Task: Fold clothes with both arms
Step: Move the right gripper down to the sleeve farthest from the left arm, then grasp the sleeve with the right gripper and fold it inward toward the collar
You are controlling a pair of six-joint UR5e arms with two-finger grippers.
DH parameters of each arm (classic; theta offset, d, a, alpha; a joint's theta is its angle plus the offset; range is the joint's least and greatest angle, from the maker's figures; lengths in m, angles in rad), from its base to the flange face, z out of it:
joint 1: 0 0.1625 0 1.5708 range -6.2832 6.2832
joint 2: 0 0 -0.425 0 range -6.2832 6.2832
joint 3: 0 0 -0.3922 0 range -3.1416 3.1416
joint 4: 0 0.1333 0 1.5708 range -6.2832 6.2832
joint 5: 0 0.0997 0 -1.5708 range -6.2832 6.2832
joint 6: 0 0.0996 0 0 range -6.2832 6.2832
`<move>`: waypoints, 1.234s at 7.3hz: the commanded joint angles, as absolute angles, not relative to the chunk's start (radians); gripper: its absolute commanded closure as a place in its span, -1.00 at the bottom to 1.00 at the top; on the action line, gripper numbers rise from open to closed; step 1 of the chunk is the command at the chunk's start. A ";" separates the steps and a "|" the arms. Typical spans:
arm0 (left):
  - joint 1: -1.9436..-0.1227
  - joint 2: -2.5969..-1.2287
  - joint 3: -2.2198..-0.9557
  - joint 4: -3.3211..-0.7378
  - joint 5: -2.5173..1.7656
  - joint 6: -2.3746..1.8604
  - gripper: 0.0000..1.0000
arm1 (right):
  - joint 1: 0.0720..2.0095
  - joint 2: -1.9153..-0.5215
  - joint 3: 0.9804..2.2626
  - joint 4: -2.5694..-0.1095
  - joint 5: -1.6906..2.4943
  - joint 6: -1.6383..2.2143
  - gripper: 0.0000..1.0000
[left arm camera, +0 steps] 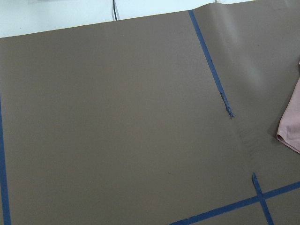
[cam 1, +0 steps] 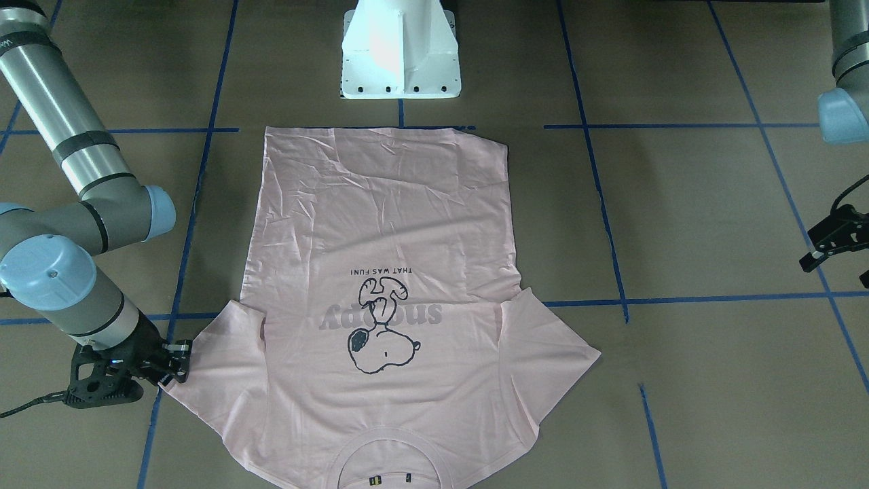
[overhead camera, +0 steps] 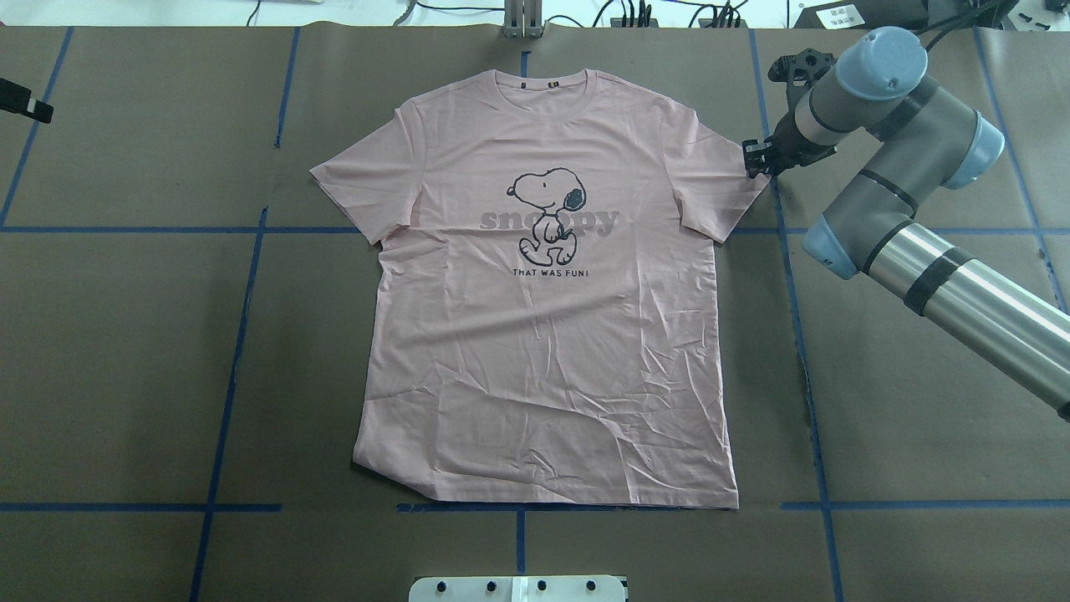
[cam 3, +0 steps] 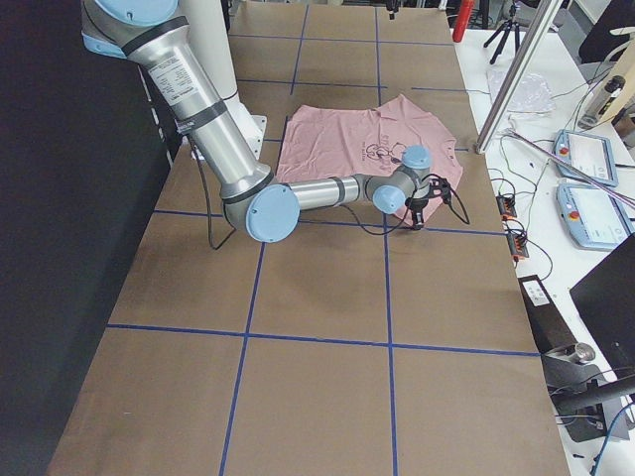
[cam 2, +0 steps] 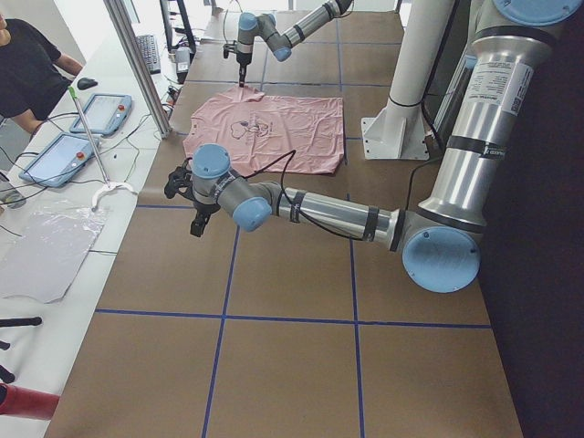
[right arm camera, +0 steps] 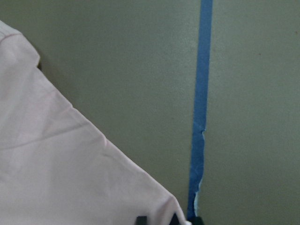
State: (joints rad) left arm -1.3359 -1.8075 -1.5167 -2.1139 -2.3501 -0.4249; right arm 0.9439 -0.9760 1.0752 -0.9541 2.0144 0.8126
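Note:
A pale pink T-shirt lies flat and print-up on the brown table, collar at the far edge and hem toward the robot's base; it also shows in the front view. My right gripper is low at the tip of the shirt's right sleeve. In the right wrist view its black fingertips are closing on the sleeve corner. My left gripper hangs open and holds nothing, well clear of the other sleeve.
The white pedestal base stands just behind the hem. Blue tape lines cross the brown table cover. A person sits at a side bench with tablets beyond the far table edge.

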 commanded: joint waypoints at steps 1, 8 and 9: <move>-1.336 -1.810 -1.516 -2.114 -2.350 -0.425 -0.99 | 0.948 -0.968 1.084 -0.954 2.019 0.811 0.65; -1.336 -1.818 -1.516 -2.114 -2.350 -0.426 -0.88 | 0.887 -0.816 1.134 -0.954 2.016 0.912 1.00; -1.336 -1.819 -1.516 -2.114 -2.350 -0.426 -0.85 | 0.873 -0.774 1.106 -0.954 2.007 0.928 1.00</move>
